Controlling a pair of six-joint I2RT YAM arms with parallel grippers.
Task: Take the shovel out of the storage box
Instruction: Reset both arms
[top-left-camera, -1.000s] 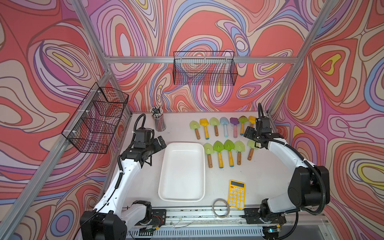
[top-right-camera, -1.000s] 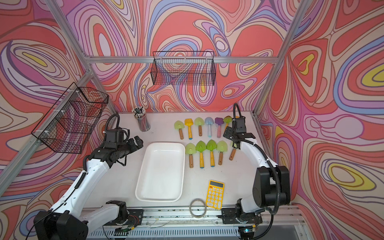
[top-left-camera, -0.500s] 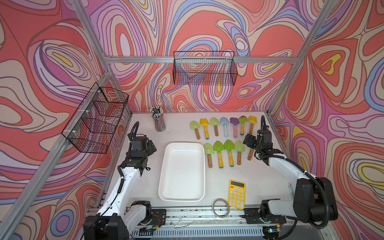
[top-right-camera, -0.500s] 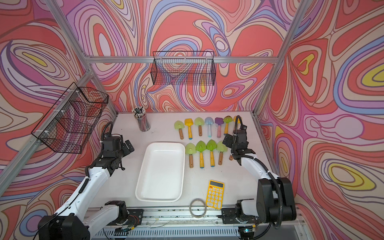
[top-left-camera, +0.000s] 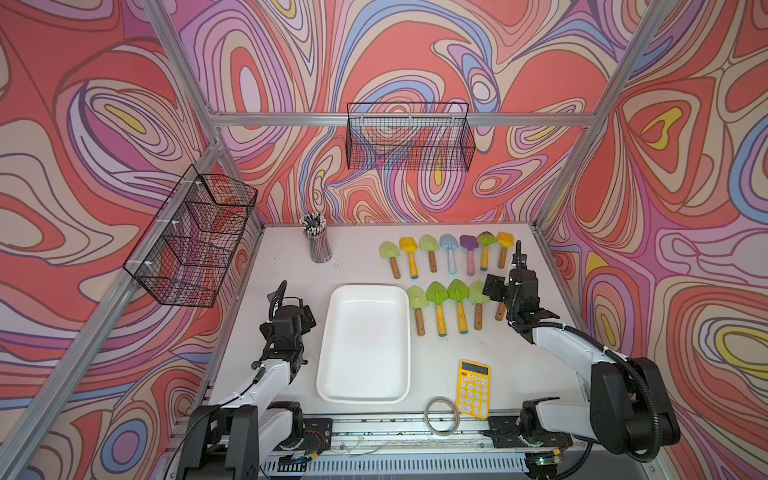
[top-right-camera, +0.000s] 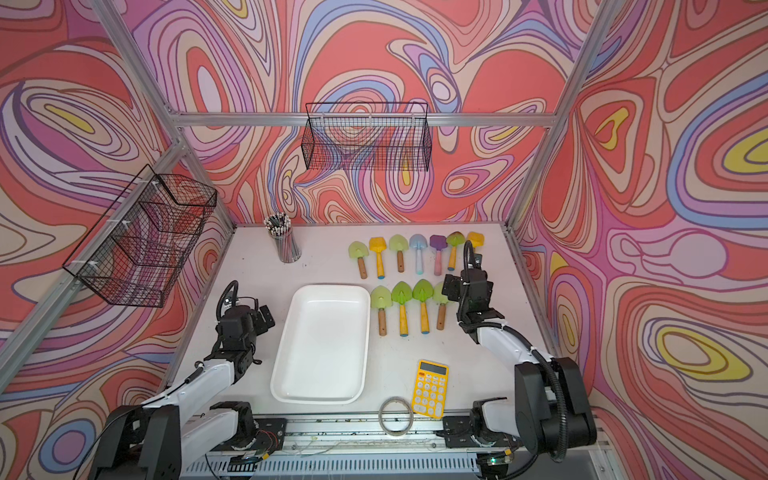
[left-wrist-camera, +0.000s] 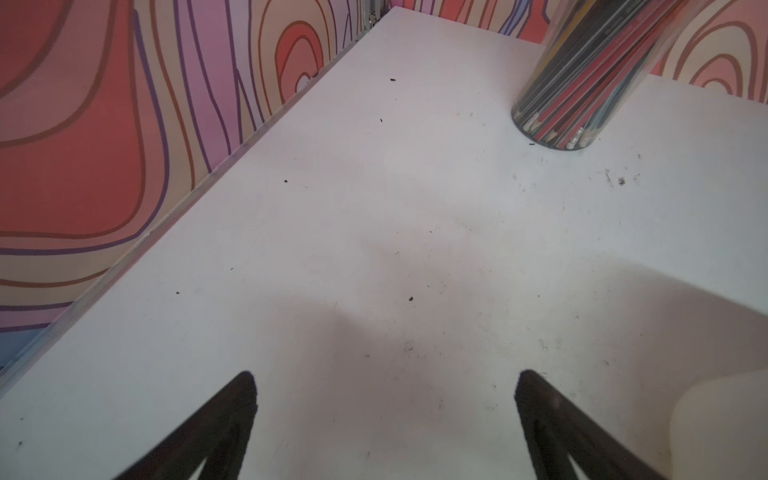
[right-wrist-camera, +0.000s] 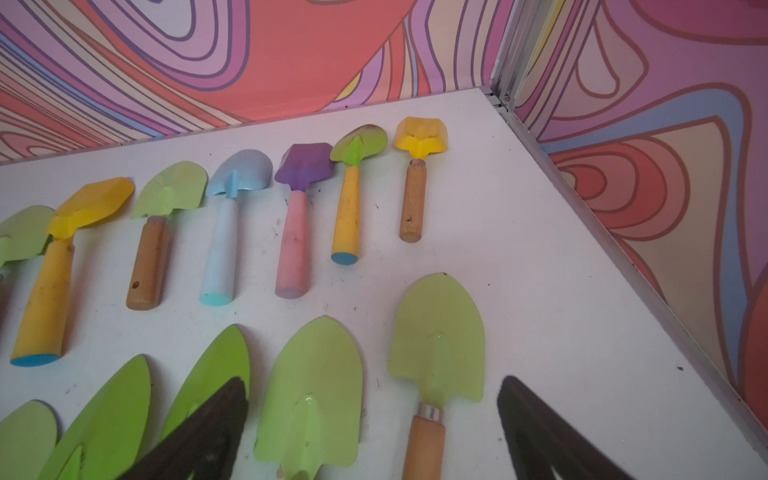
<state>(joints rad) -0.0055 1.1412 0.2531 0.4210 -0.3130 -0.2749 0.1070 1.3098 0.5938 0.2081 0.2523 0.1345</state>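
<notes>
Left arm (top-left-camera: 270, 376): white shell, black joints.
Right arm (top-left-camera: 569, 345): same, plus ribbed black hose (top-left-camera: 648, 390).
Wrists (top-left-camera: 286, 326): black blocks, looping black cable.
Shoulders (top-left-camera: 619, 409): black.
Left gripper (left-wrist-camera: 386, 374), right gripper (right-wrist-camera: 372, 379): matte black tapered fingers (left-wrist-camera: 220, 424).

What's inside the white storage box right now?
Nothing. In both top views the storage box shows only its bare white floor, and no part of its inside is covered. The shovels lie in two rows on the table beside it.
</notes>
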